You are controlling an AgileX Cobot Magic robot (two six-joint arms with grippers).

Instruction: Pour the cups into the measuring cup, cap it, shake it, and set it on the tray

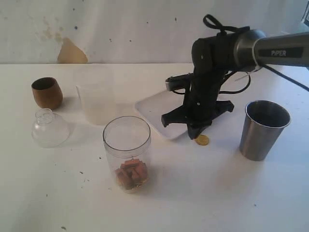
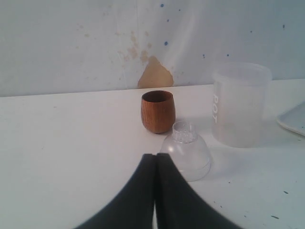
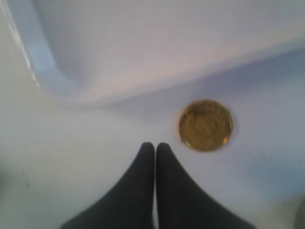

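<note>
The clear measuring cup (image 1: 127, 152) stands front centre with brown chunks at its bottom. At far left sits the brown wooden cup (image 1: 47, 93) (image 2: 157, 111), with the clear dome lid (image 1: 49, 128) (image 2: 187, 150) just in front of it. On the right stands the steel tumbler (image 1: 263, 128). The white tray (image 1: 157, 108) (image 3: 157, 43) lies behind the centre. My right gripper (image 1: 197, 134) (image 3: 155, 146) is shut and empty, pointing down at the table by the tray's near edge, next to a gold coin (image 1: 202, 140) (image 3: 206, 125). My left gripper (image 2: 155, 156) is shut, empty, raised before the dome lid.
A frosted whitish translucent cup (image 1: 96, 96) (image 2: 238, 105) stands between the wooden cup and the tray. A wall runs along the table's back edge. The right arm (image 1: 231, 50) reaches in from the upper right, over the tray.
</note>
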